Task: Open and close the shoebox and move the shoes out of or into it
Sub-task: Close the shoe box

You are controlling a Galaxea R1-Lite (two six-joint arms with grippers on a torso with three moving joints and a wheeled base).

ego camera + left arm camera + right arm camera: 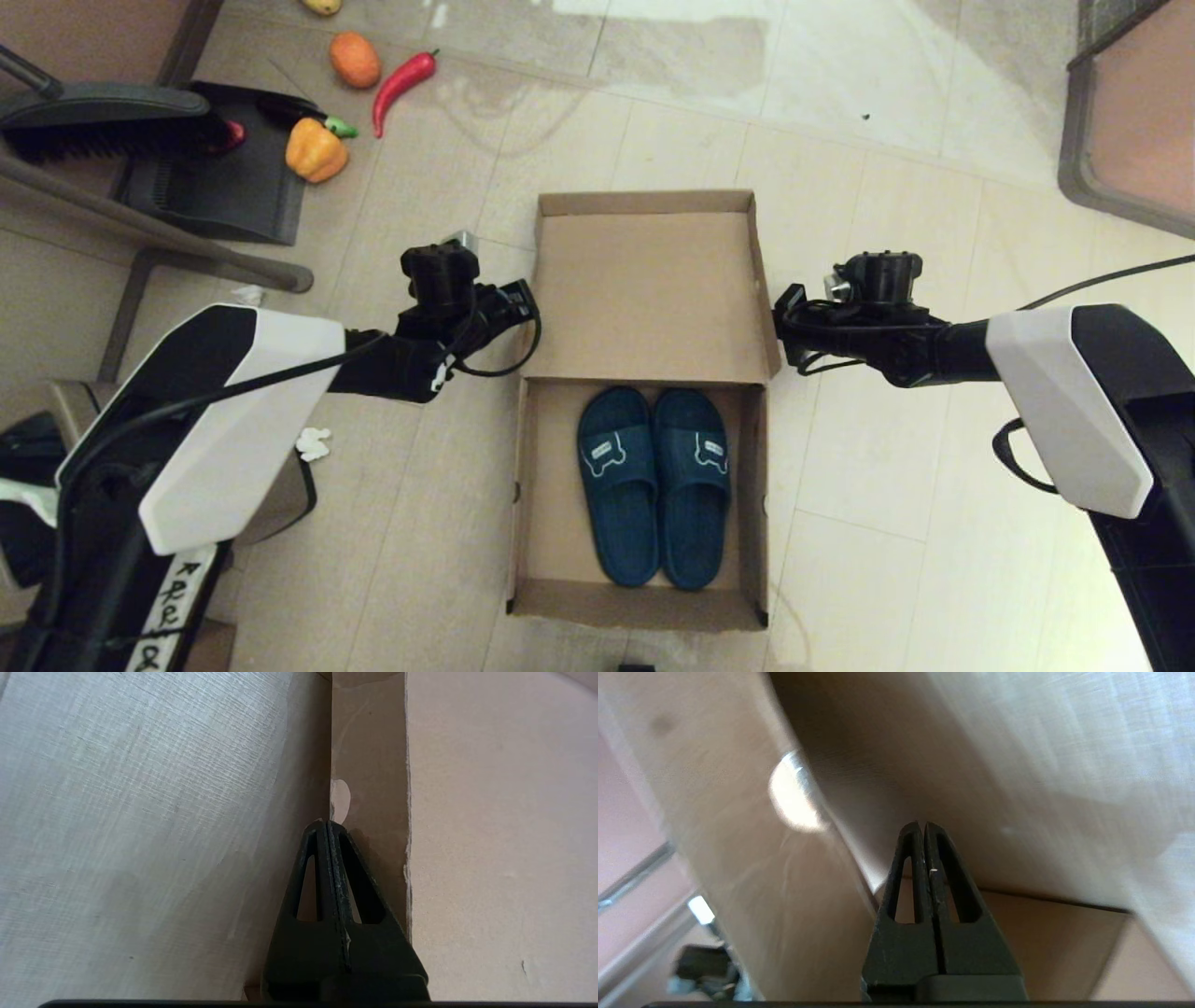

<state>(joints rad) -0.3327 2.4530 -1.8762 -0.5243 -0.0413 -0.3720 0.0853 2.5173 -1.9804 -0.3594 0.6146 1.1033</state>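
Head view is showing me the open plain brown cardboard shoebox (644, 411) at frame centre holding the dark teal rubber slide sandals (653, 485), both grippers, left (523, 303) and right (782, 322), flanking its light, bendy lid, fingers pressed together, so I'm judging the lid's side edges best for gripping.

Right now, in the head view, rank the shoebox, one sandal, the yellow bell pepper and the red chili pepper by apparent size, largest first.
1. shoebox, lid open
2. one of the shoes
3. yellow bell pepper and red chili pepper: too close to rank; the chili is longer but thinner, and both lie farther from the camera.
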